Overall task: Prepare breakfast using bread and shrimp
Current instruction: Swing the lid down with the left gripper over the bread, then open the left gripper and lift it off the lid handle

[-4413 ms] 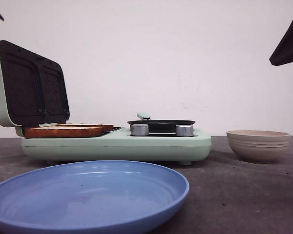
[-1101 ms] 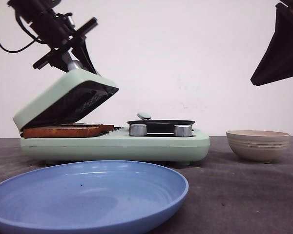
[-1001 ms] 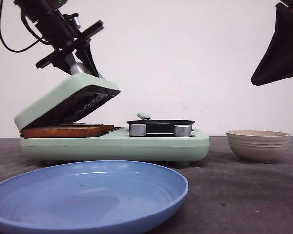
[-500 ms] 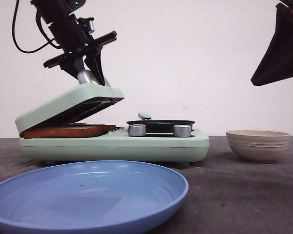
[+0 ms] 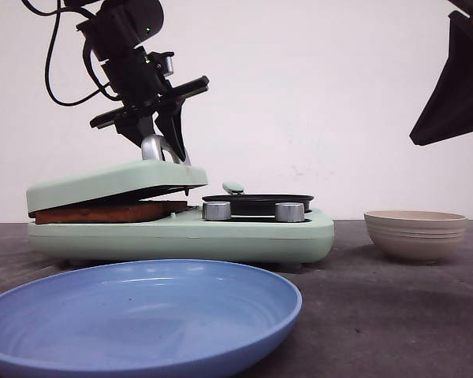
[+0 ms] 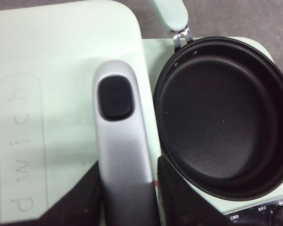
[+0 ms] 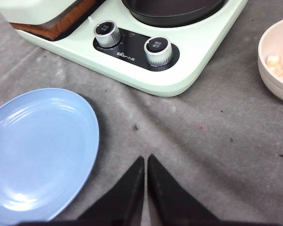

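Observation:
Toasted bread (image 5: 110,212) lies in the mint sandwich maker (image 5: 221,236), its brown crust edge also showing in the right wrist view (image 7: 56,26). The lid (image 5: 110,181) is lowered almost flat over it. My left gripper (image 6: 129,164) is shut on the lid's silver handle (image 6: 122,141), with one finger on each side; from the front it stands above the lid (image 5: 169,153). Pale pink shrimp (image 7: 282,63) lie in the beige bowl (image 7: 266,66) at the right. My right gripper (image 7: 145,160) hangs shut and empty high over the grey table.
A black frying pan (image 5: 258,202) sits on the maker's right half, behind two silver knobs (image 7: 106,32). A large blue plate (image 5: 142,315) lies at the front left. The bowl (image 5: 416,233) stands right of the maker on the grey cloth.
My left gripper has swung the lid down by its handle, from half open to nearly flat over the bread. The right arm has barely moved.

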You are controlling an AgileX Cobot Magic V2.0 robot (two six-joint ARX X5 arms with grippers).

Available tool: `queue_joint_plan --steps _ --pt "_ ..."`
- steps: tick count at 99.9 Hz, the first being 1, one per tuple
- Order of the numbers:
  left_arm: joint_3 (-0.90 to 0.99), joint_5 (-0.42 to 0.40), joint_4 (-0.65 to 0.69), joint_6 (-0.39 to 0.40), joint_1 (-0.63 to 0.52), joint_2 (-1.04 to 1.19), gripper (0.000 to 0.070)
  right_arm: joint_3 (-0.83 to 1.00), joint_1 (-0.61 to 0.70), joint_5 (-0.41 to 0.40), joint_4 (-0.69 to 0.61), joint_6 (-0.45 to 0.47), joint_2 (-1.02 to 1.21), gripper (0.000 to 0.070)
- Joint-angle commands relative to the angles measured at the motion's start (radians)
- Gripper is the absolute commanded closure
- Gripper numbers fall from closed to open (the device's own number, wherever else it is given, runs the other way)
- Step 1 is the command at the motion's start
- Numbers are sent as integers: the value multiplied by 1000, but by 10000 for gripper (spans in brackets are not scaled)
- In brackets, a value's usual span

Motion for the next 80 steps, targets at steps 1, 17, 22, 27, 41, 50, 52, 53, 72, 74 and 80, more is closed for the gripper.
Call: queue_joint_plan --steps 1,17,22,27,41,50,52,53,72,74,80 --pt "-9 21 -40 168 0 77 690 2 6 0 7 10 6 699" --pt "-9 6 -44 193 -8 78 682 2 6 0 7 10 6 699" --pt "-9 6 -44 193 -9 78 663 2 6 0 7 10 6 700" --pt "-9 6 -44 192 -9 78 632 2 6 0 7 11 6 699" --pt "-9 6 -43 192 -9 78 396 2 6 0 7 11 6 699" --pt "-7 6 -45 192 -5 77 336 2 6 0 7 11 6 699" --pt "-6 6 -46 192 -5 77 330 2 6 0 7 11 6 700" --pt "-6 6 -47 192 -5 76 329 2 6 0 7 11 6 699" --pt "32 7 -61 192 2 69 211 2 6 0 7 10 6 699" --pt "42 7 -67 192 2 69 211 2 6 0 7 10 6 700" --pt "77 9 -85 192 4 69 211 2 6 0 7 11 6 699"
